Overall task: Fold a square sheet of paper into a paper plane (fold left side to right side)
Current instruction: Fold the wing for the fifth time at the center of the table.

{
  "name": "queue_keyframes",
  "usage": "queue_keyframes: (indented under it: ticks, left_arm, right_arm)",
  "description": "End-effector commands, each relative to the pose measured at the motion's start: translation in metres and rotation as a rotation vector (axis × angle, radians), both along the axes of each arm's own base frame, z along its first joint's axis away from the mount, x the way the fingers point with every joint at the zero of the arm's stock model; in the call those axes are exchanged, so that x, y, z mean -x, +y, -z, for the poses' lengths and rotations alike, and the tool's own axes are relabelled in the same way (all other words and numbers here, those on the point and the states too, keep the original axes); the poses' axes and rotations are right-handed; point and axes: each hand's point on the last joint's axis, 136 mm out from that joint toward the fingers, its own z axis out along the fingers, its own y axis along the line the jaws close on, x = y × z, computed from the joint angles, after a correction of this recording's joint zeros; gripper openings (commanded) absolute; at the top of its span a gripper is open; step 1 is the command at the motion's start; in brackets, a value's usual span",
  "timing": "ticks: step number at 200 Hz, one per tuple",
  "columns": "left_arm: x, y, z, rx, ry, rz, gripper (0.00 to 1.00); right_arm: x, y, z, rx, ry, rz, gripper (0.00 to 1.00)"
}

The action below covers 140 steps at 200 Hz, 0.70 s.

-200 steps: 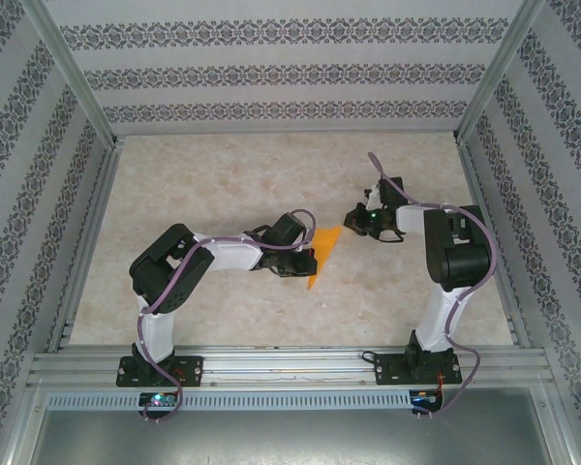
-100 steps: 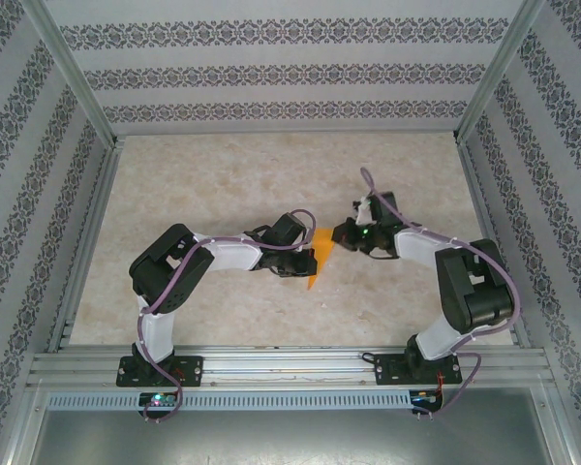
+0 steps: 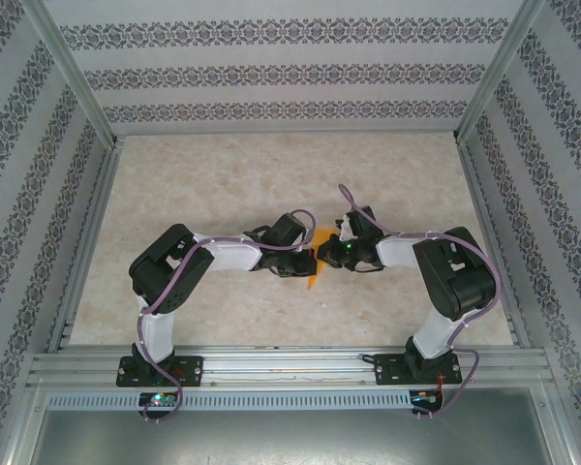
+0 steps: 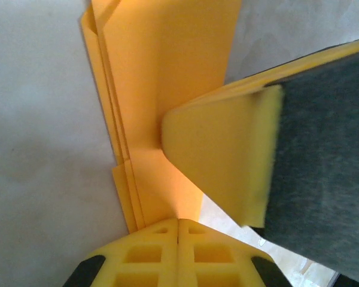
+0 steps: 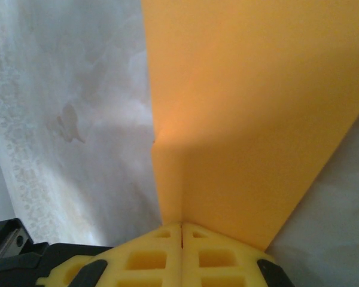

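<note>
The orange paper (image 3: 323,235) lies folded in layers at the middle of the table, mostly hidden under the two grippers. My left gripper (image 3: 308,260) is shut, and its tips rest on the paper's near edge (image 4: 167,72), where several stacked layers show. My right gripper (image 3: 329,255) is also shut, with its tips set down on the flat orange sheet (image 5: 257,107). In the left wrist view the right gripper's yellow finger (image 4: 227,161) presses on the paper just beyond my left gripper (image 4: 178,222). The jaws of my right gripper (image 5: 181,226) meet with nothing between them.
The beige marbled table (image 3: 223,184) is boxed in by patterned walls (image 3: 290,73) and aluminium posts (image 3: 73,77). A metal rail (image 3: 290,366) runs along the near edge with both arm bases on it.
The right arm has swung left from beside the paper, and its shut gripper now sits on it next to the left gripper, covering most of the orange. The left arm has not moved.
</note>
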Motion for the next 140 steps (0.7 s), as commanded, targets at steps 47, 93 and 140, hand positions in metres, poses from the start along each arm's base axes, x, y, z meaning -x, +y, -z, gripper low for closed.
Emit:
queue_keyframes:
  ticks: [47, 93, 140]
  left_arm:
    - [0.023, 0.024, 0.007, -0.122, 0.083, 0.011, 0.06]
    - [0.025, 0.016, -0.031, -0.029, 0.063, 0.013, 0.07]
    - [0.042, 0.000, -0.043, 0.071, 0.105, 0.049, 0.03]
  right_arm:
    - [0.028, -0.018, 0.042, 0.122, 0.131, 0.004, 0.00]
    - [0.032, -0.022, 0.049, 0.147, 0.141, 0.001, 0.00]
    - [0.034, -0.023, 0.052, 0.163, 0.146, -0.010, 0.00]
